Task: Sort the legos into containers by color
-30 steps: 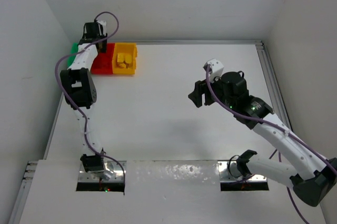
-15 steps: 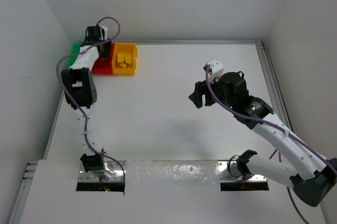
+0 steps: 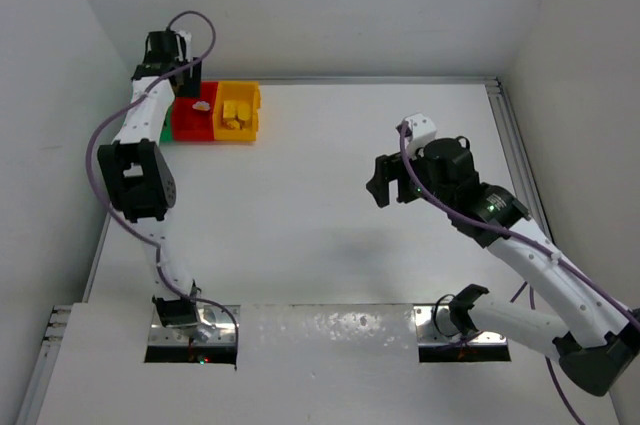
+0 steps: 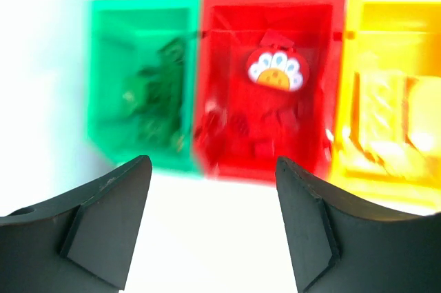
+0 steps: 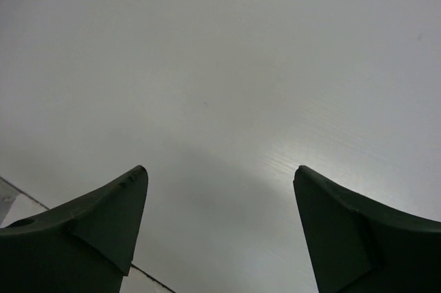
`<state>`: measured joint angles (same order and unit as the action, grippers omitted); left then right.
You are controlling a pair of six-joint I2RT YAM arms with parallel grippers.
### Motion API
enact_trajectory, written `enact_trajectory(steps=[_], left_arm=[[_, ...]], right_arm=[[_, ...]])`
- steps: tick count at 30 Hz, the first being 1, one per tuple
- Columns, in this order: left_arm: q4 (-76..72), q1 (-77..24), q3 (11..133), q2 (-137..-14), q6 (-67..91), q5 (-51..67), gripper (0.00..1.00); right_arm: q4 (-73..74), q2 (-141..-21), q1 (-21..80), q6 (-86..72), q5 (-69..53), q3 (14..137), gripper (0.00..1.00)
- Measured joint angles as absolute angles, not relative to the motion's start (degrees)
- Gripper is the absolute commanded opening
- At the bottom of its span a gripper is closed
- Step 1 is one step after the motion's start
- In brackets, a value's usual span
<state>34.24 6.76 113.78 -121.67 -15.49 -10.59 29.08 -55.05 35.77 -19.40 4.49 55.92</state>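
Note:
Three joined containers stand at the table's far left: green (image 4: 110, 86), red (image 4: 324, 65) and yellow (image 4: 358, 31). Green legos (image 4: 155, 93) lie in the green one, red legos (image 4: 255, 134) in the red one and yellow legos (image 4: 386, 114) in the yellow one. A red piece with a white and orange face (image 4: 275, 70) rests in the red bin (image 3: 188, 123). My left gripper (image 4: 213, 169) hangs open and empty just in front of the bins, seen from above (image 3: 188, 83). Over bare table at centre right, my right gripper (image 3: 381, 183) is open and empty too (image 5: 220, 179).
White walls close in on the left, back and right. The left arm (image 3: 135, 175) stretches along the left wall and hides part of the green bin (image 3: 163, 132). A metal rail (image 3: 515, 160) runs along the table's right edge.
My left gripper opened wider and rose from the red bin; the white-faced piece now lies in that bin. My right gripper opened wider and shifted slightly right.

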Motion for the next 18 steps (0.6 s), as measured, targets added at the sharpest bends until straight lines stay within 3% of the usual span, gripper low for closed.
enact_trajectory(steps=[5, 10, 18], left_arm=[[38.3, 7.1, 102.8, -101.4, -13.5, -10.8, 0.71], [40.6, 8.1, 84.3, -80.1, -12.8, -12.1, 0.71], [45.5, 8.4, 55.5, -66.4, -14.8, -16.2, 0.69]], right_arm=[[34.5, -53.6, 35.8, -24.5, 15.5, 56.1, 0.99], [39.2, -51.9, 35.7, -31.0, 26.5, 54.2, 0.99], [45.7, -58.3, 35.7, -38.9, 30.7, 52.6, 0.99]])
